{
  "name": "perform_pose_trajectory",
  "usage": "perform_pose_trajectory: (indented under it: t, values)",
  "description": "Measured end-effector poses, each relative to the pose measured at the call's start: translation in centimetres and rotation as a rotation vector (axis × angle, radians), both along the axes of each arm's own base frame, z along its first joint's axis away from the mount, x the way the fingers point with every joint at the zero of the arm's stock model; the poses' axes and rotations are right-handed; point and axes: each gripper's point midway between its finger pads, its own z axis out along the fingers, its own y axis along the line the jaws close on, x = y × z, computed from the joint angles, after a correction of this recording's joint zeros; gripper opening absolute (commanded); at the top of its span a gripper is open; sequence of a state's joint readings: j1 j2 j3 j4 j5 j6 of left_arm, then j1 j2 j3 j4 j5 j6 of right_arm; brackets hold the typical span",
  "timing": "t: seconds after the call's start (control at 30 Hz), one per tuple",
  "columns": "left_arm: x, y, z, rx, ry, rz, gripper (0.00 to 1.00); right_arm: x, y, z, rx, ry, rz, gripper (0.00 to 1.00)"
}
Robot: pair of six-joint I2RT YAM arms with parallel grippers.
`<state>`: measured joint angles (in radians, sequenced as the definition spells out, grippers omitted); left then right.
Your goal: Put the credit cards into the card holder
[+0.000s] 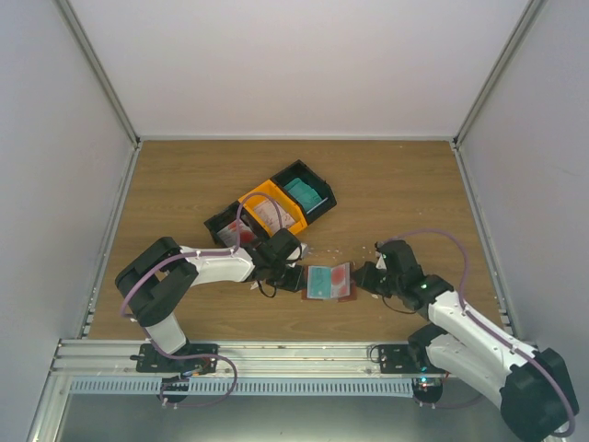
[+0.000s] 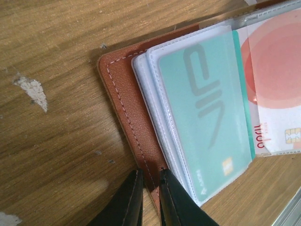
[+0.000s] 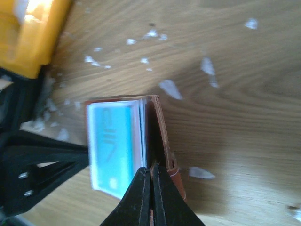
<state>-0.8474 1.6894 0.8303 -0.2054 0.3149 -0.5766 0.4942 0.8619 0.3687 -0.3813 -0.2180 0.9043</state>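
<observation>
Black fingers (image 2: 129,200) of my left end effector (image 2: 149,173) sit at the bottom of the left wrist view. They are set narrow and nip the stitched brown edge of the card holder (image 2: 123,101) between them. The holder lies open on the worktop (image 1: 184,184), with its clear sleeves showing. A teal card (image 2: 207,122) is tucked in the sleeve nearest that gripped edge. A white card with a red round mark (image 2: 277,84) lies in the sleeve beyond the teal one.

My right end effector (image 3: 150,170) comes at the holder from the opposite edge. Its fingers are pressed fully together, tips right where the sleeves meet the brown cover. I cannot tell whether anything thin is caught between them.

From above, the holder sits between the two arms, left end effector touching its left edge and right end effector at its right. Small white scraps (image 3: 169,88) are scattered on the wood just past the holder's far side. Farther back and to the holder's left stands a row of bins. The orange bin (image 1: 271,212) holds pale cards, and the black bin (image 1: 317,184) beside it holds more teal cards (image 1: 302,193).
</observation>
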Motion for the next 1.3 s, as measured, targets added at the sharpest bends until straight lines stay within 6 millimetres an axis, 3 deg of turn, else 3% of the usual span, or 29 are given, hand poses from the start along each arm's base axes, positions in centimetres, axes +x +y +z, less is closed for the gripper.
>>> perform_pose_trajectory:
  t: [0.2, 0.43, 0.53, 0.7, 0.87, 1.1, 1.17, 1.3]
  values:
    - [0.1, -0.4, 0.0, -0.004, 0.007, 0.002, 0.14, 0.2, 2.5, 2.7, 0.125, -0.045, 0.086, 0.01]
    - [0.4, -1.3, 0.1, -0.021, 0.013, -0.006, 0.14, 0.3, 4.7, 3.3, 0.203, -0.039, 0.163, 0.01]
    - [0.4, -1.4, 0.1, -0.022, 0.015, -0.004, 0.15, 0.3, 5.8, 3.1, 0.223, -0.028, 0.196, 0.01]
    - [0.4, -1.5, 0.3, -0.026, 0.002, 0.008, 0.25, 0.6, 7.6, 2.3, 0.25, -0.009, 0.241, 0.01]
    - [0.0, -0.8, 2.1, -0.031, -0.052, 0.058, 0.24, 1.2, 8.8, 1.2, 0.273, 0.002, 0.263, 0.01]
    - [0.2, 2.8, 3.2, 0.017, -0.126, 0.224, 0.25, 1.0, 10.5, -1.4, 0.289, 0.063, 0.309, 0.01]
    - [0.2, 3.7, 3.6, 0.02, -0.149, 0.259, 0.26, 0.8, 10.9, -2.2, 0.283, 0.091, 0.325, 0.06]
    - [0.4, 3.9, 4.7, -0.003, -0.177, 0.269, 0.29, 0.8, 12.1, -2.6, 0.279, 0.098, 0.369, 0.27]
